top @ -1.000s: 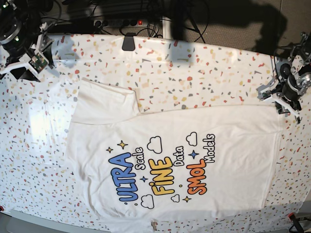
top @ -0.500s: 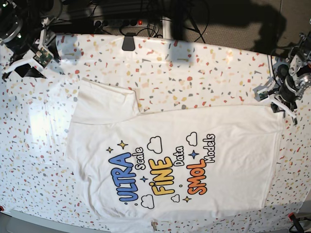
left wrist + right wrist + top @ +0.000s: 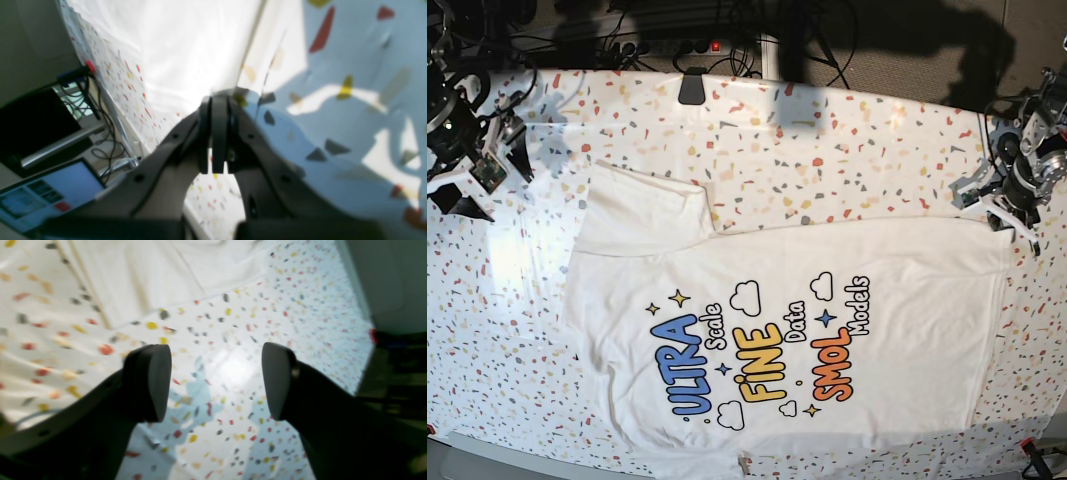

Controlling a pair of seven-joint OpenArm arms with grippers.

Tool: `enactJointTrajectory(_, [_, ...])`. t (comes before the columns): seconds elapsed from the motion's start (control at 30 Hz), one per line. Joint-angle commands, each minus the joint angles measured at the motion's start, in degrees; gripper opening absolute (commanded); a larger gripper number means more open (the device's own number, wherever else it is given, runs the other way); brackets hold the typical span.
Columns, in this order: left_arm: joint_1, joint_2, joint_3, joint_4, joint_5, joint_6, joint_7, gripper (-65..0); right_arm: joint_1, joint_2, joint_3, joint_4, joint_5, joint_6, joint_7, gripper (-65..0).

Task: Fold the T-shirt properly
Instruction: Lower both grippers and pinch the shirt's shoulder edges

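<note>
The T-shirt [image 3: 777,330] lies flat on the table [image 3: 827,130], unfolded; left jaws closed on its hem corner, right jaws wide open, empty.

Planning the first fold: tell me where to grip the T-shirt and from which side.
A judgement: grip the T-shirt at its far-edge corners, the spread sleeve and the hem corner, coming from the far side. It lies flat, print up, and the right gripper hovers there, the left gripper is closed on the hem corner.

Lighting strong and uneven; both wrist views soft.
Base view sharp, with a glare patch on the table cover [image 3: 502,255] and dark shadows along the far edge. Wrist views blurred, whites blown out, bluish arm shadows on the cover.
</note>
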Motion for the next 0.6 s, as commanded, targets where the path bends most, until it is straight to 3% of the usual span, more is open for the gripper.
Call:
enactJointTrajectory(0.0, [-1.1, -0.9, -0.6, 0.6, 0.2, 1.0, -0.9, -65.0, 0.8, 1.2, -0.4, -0.1, -1.6, -0.4, 2.3, -22.8])
enactJointTrajectory(0.27, [-1.1, 0.7, -0.6, 0.6, 0.2, 1.0, -0.5, -65.0, 6.3, 1.9, -17.5, -1.4, -20.3, -0.4, 4.0, -22.8])
enactJointTrajectory(0.43, [-1.1, 0.7, -0.6, 0.6, 0.2, 1.0, 1.2, -65.0, 9.5, 1.6, -27.1, -3.8, -25.1, -0.4, 2.4, -22.8])
enactJointTrajectory(0.57, [-1.1, 0.7, -0.6, 0.6, 0.2, 1.0, 1.1, -65.0, 13.5, -1.0, -31.4, -9.9, -28.9, -0.4, 2.2, -22.8])
